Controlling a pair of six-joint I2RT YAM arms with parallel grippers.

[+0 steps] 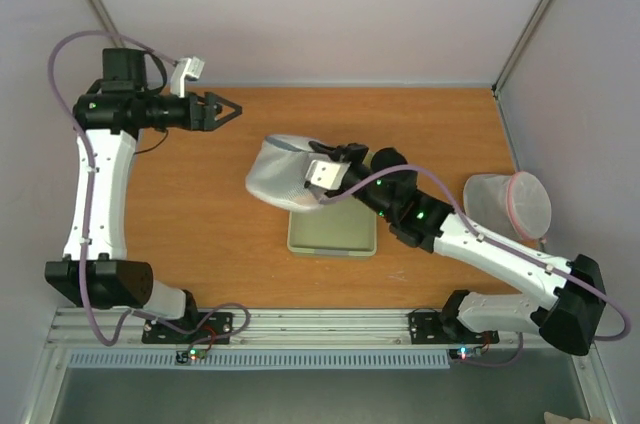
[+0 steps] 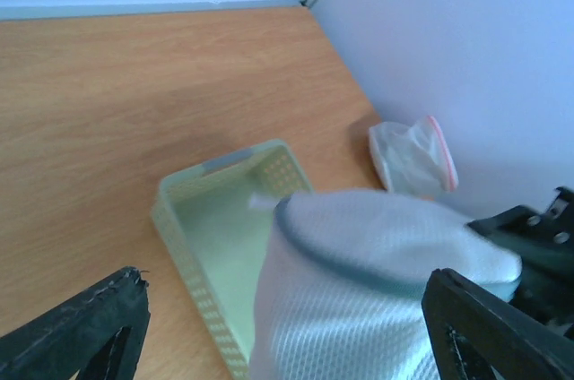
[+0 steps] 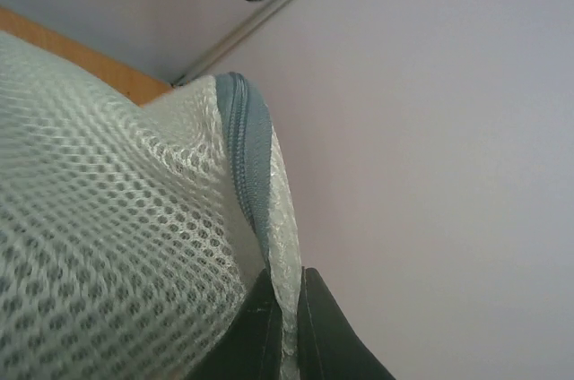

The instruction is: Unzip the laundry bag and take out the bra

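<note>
Mesh laundry bag (image 1: pixel 275 176), pinched by right pincer (image 3: pixel 284 289)

Table (image 1: pixel 190 204) bare at left; laundry bag (image 1: pixel 277 174), tray (image 1: pixel 340 236) block centre; pink-rimmed bag (image 1: pixel 510 206) at right.

The left arm (image 1: pixel 95 194) and the right arm (image 1: pixel 505 256) are both built of smooth white shell links joined by black cylindrical joints, and each has a thin lilac cable (image 1: pixel 62 54) running along its outside. The left gripper (image 1: pixel 234 109) has black, wedge-shaped fingers (image 2: pixel 85 331), with a white camera block (image 1: pixel 188 72) behind them. Small green lights (image 1: pixel 420 212) glow on the right arm's black forearm.
</note>
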